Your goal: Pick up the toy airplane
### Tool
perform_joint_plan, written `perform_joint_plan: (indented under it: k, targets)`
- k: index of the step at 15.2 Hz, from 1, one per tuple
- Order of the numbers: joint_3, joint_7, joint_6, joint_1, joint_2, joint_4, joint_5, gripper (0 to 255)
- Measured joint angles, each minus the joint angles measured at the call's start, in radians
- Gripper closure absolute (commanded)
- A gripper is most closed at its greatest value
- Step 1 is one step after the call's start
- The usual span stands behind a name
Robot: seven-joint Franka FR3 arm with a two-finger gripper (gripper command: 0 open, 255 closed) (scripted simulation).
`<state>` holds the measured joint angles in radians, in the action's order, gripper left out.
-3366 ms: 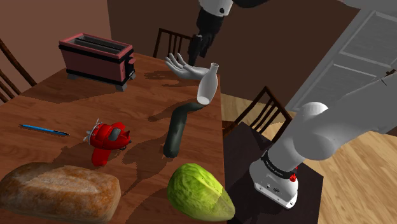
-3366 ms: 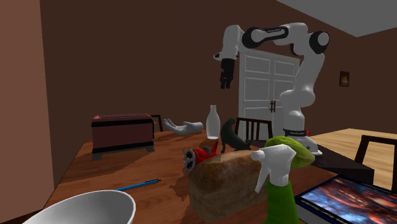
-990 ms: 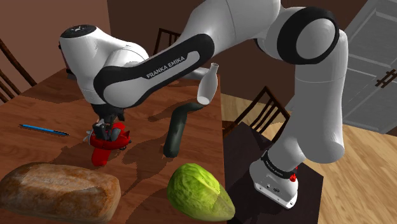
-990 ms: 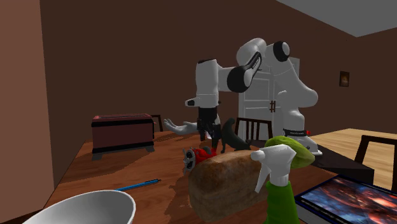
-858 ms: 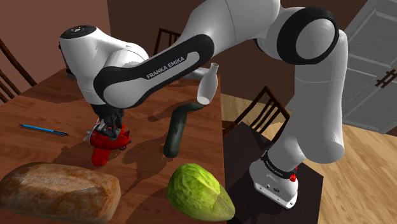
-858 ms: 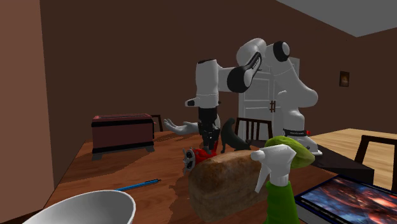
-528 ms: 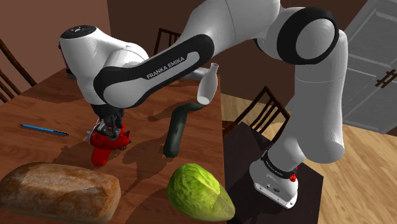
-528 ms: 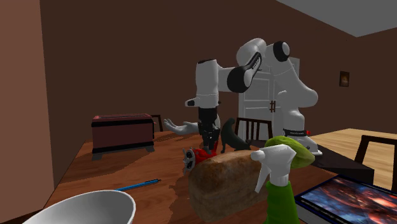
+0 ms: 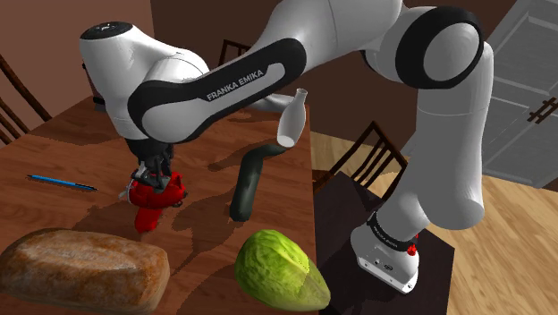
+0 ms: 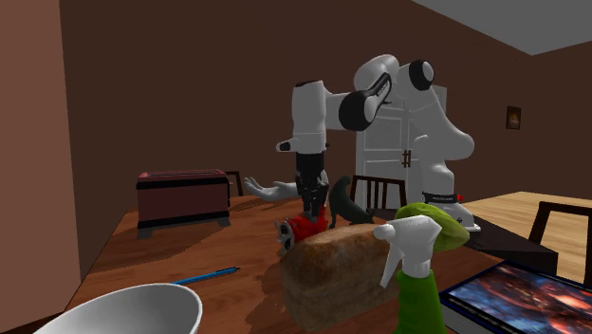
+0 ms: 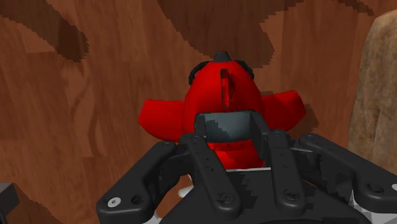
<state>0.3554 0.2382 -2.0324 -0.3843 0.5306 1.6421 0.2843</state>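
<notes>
The toy airplane is red with a grey cockpit and a small propeller at its nose. It hangs just above the brown wooden table, near the bread loaf. My black gripper comes straight down on it and is shut on the fuselage. In the wrist view the fingers clasp the airplane at the cockpit, with wings and tail sticking out beyond my gripper. In the second exterior view the airplane hangs under my gripper, just behind the loaf.
A dark cucumber, a white bottle and a green leafy head lie toward the shoulder view's right. A blue pen lies to its left. A toaster stands at the back. Bowl and spray bottle are near.
A second ago the fingers stood open around the airplane; they then shut on it. The arm has since risen a little, taking the airplane slightly up off the table.
</notes>
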Motion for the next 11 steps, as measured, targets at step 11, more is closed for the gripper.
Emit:
perform_joint_plan:
  k: [11]
  targets:
    - [0.014, -0.024, 0.116, 0.004, -0.055, -0.066, -0.028, 255]
